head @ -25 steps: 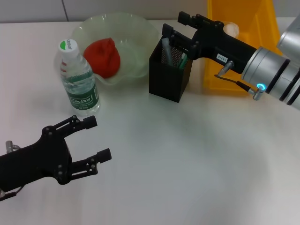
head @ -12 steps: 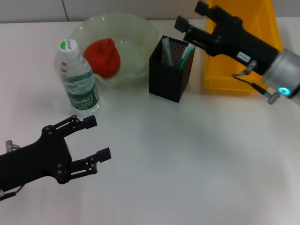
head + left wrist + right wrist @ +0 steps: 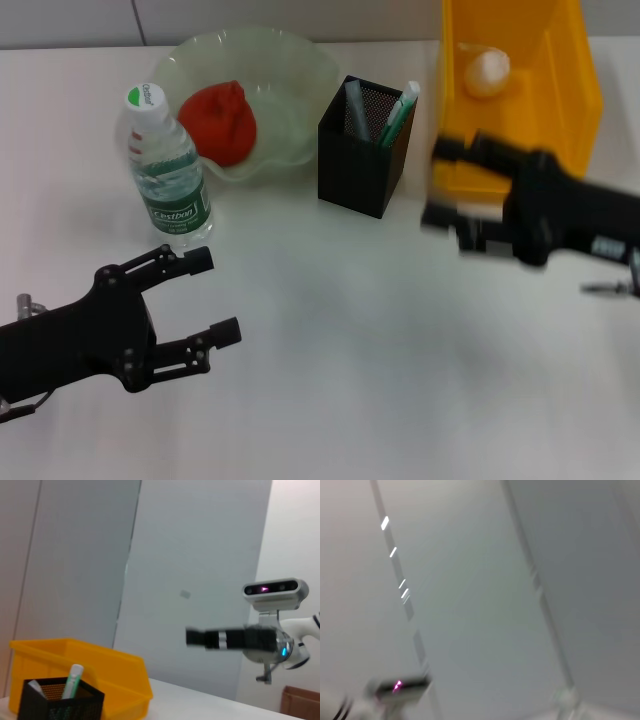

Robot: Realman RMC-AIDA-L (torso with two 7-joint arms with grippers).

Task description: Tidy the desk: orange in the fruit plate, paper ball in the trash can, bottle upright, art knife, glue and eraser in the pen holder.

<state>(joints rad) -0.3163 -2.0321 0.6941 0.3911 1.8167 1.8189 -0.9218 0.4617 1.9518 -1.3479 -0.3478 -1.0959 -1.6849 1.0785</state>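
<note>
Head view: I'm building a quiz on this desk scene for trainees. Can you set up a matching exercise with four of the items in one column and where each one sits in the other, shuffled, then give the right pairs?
Things:
1. orange
2. paper ball
3. bottle
4. green-capped pen

Places or states:
A. inside the yellow trash can
B. standing upright on the desk, in front of the plate's left edge
C. lying in the pale green fruit plate
D. sticking up out of the black mesh pen holder

Pairs: 1-C, 2-A, 3-B, 4-D
</note>
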